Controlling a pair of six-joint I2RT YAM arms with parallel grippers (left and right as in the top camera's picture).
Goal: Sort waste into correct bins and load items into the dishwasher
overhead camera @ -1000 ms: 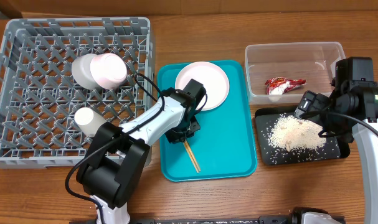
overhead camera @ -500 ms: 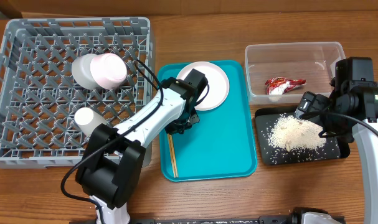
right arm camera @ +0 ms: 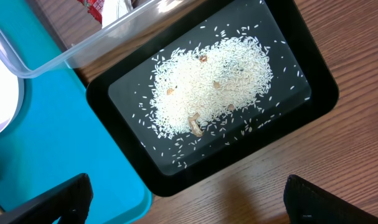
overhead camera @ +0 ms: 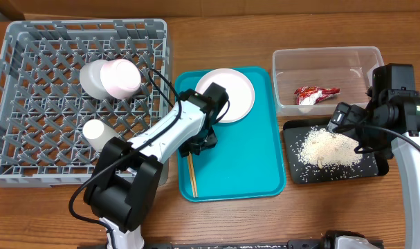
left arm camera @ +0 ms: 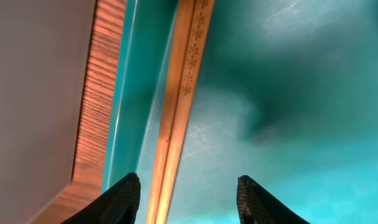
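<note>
The wooden chopsticks (overhead camera: 192,176) lie side by side along the left edge of the teal tray (overhead camera: 251,166); in the left wrist view the chopsticks (left arm camera: 176,106) run between my open left gripper's (left arm camera: 187,193) fingers. The left gripper (overhead camera: 198,146) hovers low over them. A white plate (overhead camera: 236,93) sits at the tray's back. A bowl (overhead camera: 111,77) and a small cup (overhead camera: 95,131) are in the grey dish rack (overhead camera: 30,104). The red-and-white wrapper (overhead camera: 315,94) lies in the clear tub (overhead camera: 327,59). Rice (right arm camera: 207,81) fills the black tray (right arm camera: 313,93). My right gripper (right arm camera: 189,202) is open above the black tray's near edge.
The rack's wall (left arm camera: 33,93) stands just left of the teal tray's rim. Bare wooden table (overhead camera: 334,207) shows in front of the trays.
The chopsticks went from slanting in the tray's middle to lying straight along its left edge. My left gripper shifted left and back, and now sits low over them. The right arm stayed still.
</note>
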